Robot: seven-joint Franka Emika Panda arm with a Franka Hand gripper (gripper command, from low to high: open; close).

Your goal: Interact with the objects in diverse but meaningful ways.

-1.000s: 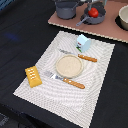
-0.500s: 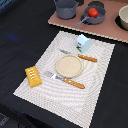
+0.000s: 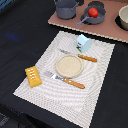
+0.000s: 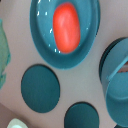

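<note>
The small red tomato (image 3: 93, 12) (image 4: 66, 27) lies in a grey pan (image 3: 95, 17) (image 4: 47, 47) on the toy kitchen set (image 3: 75, 24). The wrist view looks straight down on it from close by. A second grey pot (image 3: 65, 7) (image 4: 118, 85) stands beside the pan. On the striped placemat (image 3: 97, 75) lie the tan round plate (image 3: 68, 65), an orange-handled fork (image 3: 65, 80) and knife (image 3: 81, 56), the pale carton (image 3: 84, 43) and the ridged yellow-orange block (image 3: 33, 76). No gripper fingers show in either view.
Round dark burners (image 4: 39, 88) mark the stove top near the pan. Another pot (image 3: 123, 17) stands at the exterior view's right edge. A green shape (image 4: 3, 50) shows at the wrist picture's border. The table is dark around the placemat.
</note>
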